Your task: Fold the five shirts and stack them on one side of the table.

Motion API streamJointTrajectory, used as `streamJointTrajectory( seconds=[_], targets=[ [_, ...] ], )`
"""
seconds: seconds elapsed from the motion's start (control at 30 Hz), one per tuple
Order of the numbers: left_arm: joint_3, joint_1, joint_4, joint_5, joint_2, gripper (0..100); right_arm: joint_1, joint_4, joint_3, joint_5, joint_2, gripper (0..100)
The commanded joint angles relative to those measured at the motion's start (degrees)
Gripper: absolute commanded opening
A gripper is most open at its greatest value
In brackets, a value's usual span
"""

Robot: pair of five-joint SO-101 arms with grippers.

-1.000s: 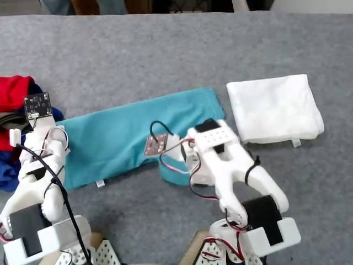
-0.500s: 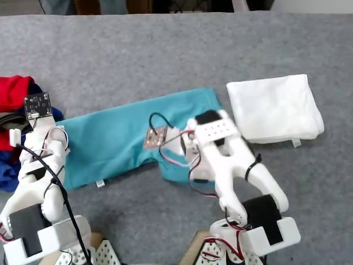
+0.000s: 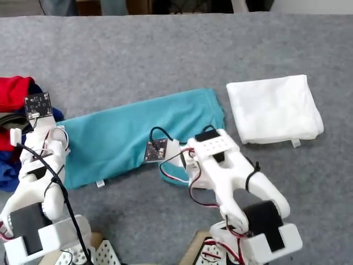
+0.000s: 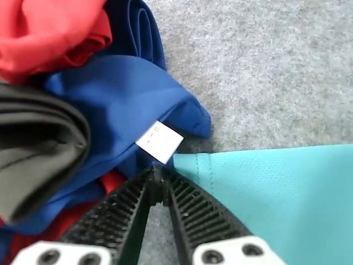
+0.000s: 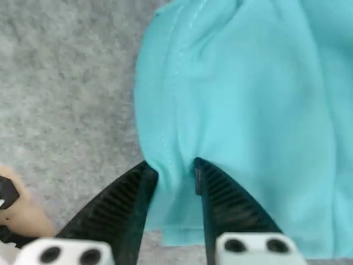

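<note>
A teal shirt [image 3: 127, 138] lies folded into a long strip across the middle of the grey table. My right gripper [image 3: 175, 168] sits at its near right edge. In the right wrist view the fingers [image 5: 138, 187] are partly open around a raised fold of the teal shirt [image 5: 265, 83]. My left gripper [image 4: 160, 178] is shut, its tips meeting at the teal shirt's [image 4: 276, 187] left corner. Whether it pinches the cloth I cannot tell. In the high view the left gripper [image 3: 58, 135] rests beside the unfolded pile. A folded white shirt [image 3: 274, 109] lies at the right.
At the left edge lies a pile of unfolded shirts: red [image 3: 14, 91], blue [image 3: 8, 171] and dark grey [image 4: 38, 143]. A white label [image 4: 159, 142] sticks out of the blue shirt [image 4: 110, 94]. The bare grey table [image 3: 165, 55] stretches across the far side.
My right arm has lowered a little, its gripper now partly open. The left arm has stayed still.
</note>
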Motion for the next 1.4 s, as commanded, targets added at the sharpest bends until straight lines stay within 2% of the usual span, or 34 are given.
streamJointTrajectory(
  seconds=[0.0, 0.23, 0.43, 0.6, 0.83, 1.0, 1.37],
  targets=[
    [-0.22, 0.22, -0.70, 0.44, -1.85, 3, -0.62, -0.88, -0.48, -0.79, 5.23, 1.8],
    [-0.22, 0.22, -0.70, 0.44, -1.85, 3, 2.11, 2.46, -5.76, -0.79, 6.20, 1.4],
    [-0.22, 0.22, -0.70, 0.44, -1.85, 3, 3.78, 15.12, -18.42, -0.70, 6.29, 1.4],
    [-0.22, 0.22, -0.70, 0.44, -1.85, 3, 3.78, 20.22, -25.36, -0.35, 6.46, 1.4],
    [-0.22, 0.22, -0.70, 0.44, -1.85, 3, 3.34, 17.23, -21.85, -0.35, 12.97, 2.9],
    [-0.22, 0.22, -0.70, 0.44, -1.85, 3, 2.73, 9.58, -16.22, -0.44, 14.90, 14.9],
    [-0.40, 0.22, -0.70, 0.44, -1.85, 3, 2.20, 9.23, -15.43, -0.70, 14.81, 15.0]
  ],
)
